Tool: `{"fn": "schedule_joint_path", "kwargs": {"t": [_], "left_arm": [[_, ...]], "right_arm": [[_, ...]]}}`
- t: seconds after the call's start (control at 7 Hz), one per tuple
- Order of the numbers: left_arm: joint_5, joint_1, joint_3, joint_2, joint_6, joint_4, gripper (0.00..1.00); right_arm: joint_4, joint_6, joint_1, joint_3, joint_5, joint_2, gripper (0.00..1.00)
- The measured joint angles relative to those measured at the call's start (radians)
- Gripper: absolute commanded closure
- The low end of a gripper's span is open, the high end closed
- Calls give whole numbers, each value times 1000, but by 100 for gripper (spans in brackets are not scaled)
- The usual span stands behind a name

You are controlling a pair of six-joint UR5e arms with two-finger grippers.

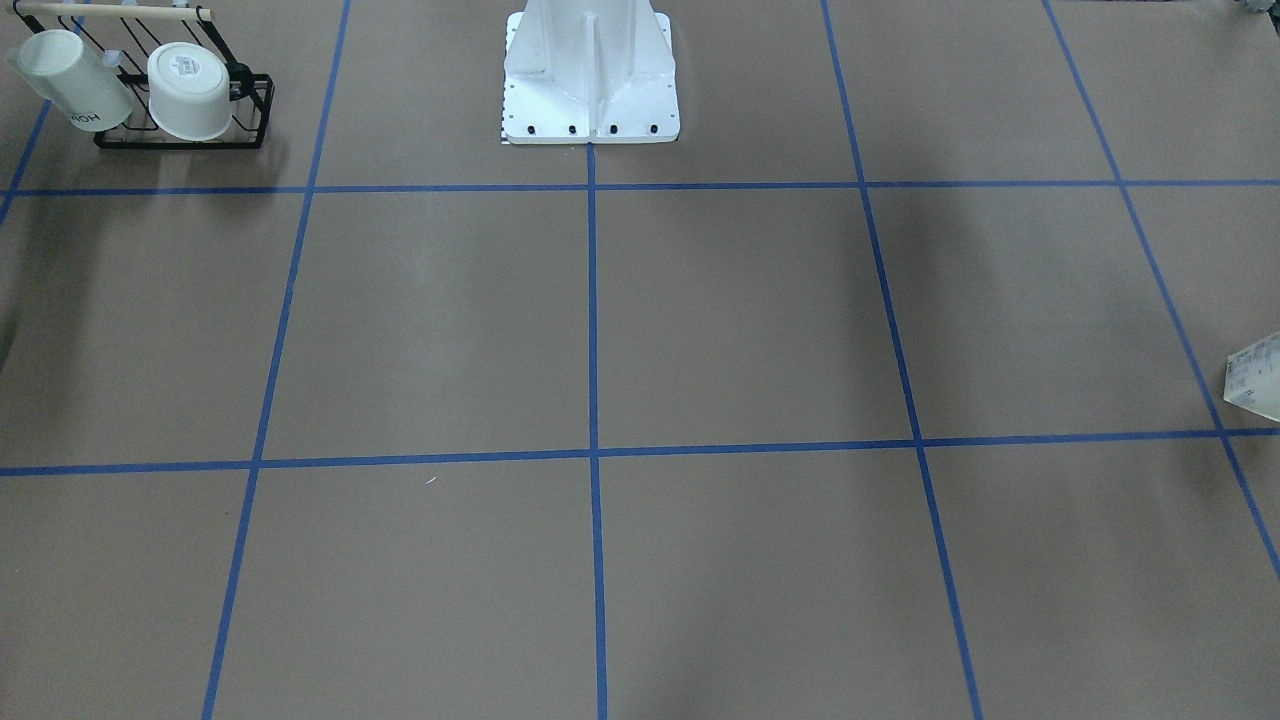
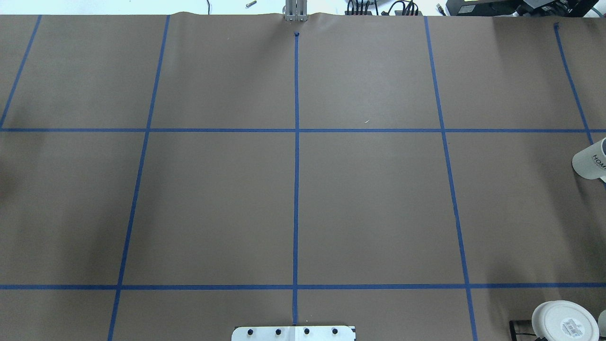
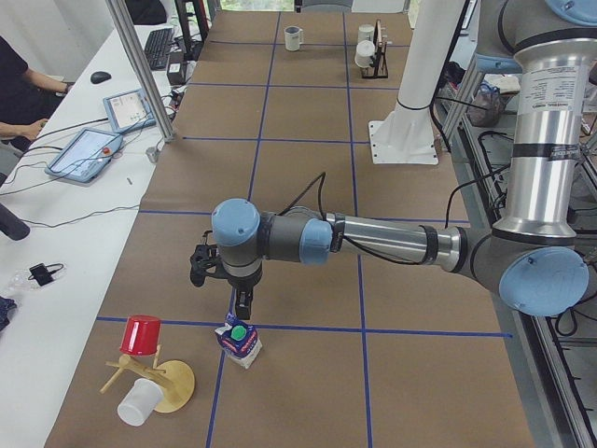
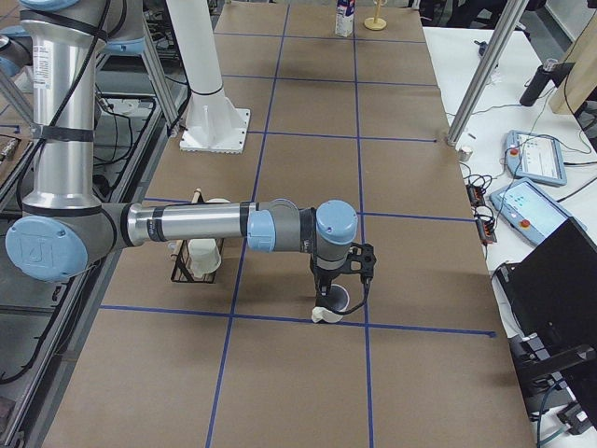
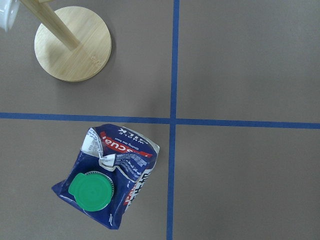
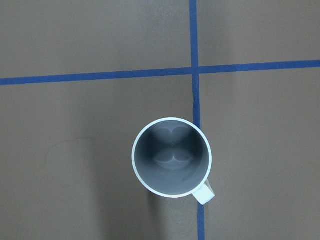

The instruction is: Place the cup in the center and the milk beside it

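Left gripper (image 3: 242, 313) is hung right over the milk (image 5: 107, 182), which is stood upright, green cap up, top a bit crumpled, close to the left end of the table (image 2: 369, 203); whether the jaws are apart or together can't be told from the side view. Same for the right gripper (image 4: 341, 291): parked straight above the cup (image 6: 172, 158), mouth up, near the right end, finger state can't be told either. So each thing would be reached straight down by its nearer arm, and both are well apart from the centre, nothing placed there yet
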Motion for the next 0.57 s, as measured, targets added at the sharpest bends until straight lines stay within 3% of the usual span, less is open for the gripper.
{"fn": "schedule_joint_path", "kwargs": {"t": [0.57], "left_arm": [[0,0,0,0,0,1,2]], "right_arm": [[1,-3,5,3,2,-1,0]]}}
